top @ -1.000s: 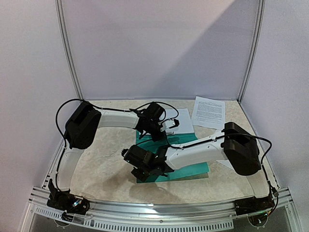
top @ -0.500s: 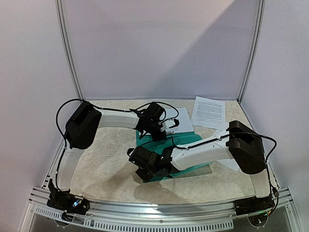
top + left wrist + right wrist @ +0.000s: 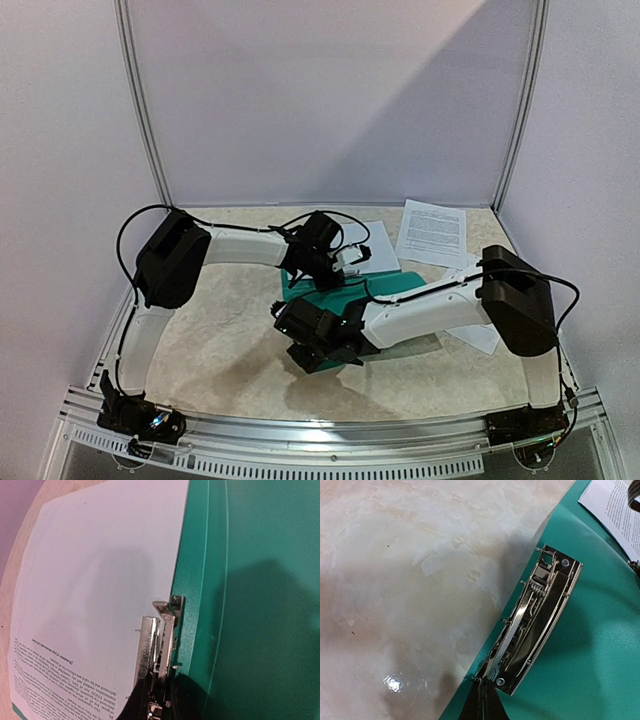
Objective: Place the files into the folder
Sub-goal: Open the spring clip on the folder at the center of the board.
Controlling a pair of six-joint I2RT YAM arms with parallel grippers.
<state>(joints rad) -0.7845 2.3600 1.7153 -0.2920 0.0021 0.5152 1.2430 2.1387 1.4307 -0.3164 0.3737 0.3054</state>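
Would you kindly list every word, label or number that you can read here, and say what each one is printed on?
The sheet on the folder: dense black print, seen upside down, too blurred to quote.
The back-right sheet: printed lines, too small to read.
The folder: no lettering visible.
The metal clip: no marking visible.

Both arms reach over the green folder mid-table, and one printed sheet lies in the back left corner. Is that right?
Not quite: the corner is wrong. In the top external view the left arm and right arm do reach over the green folder mid-table, but the printed sheet lies in the back right corner, not the left.
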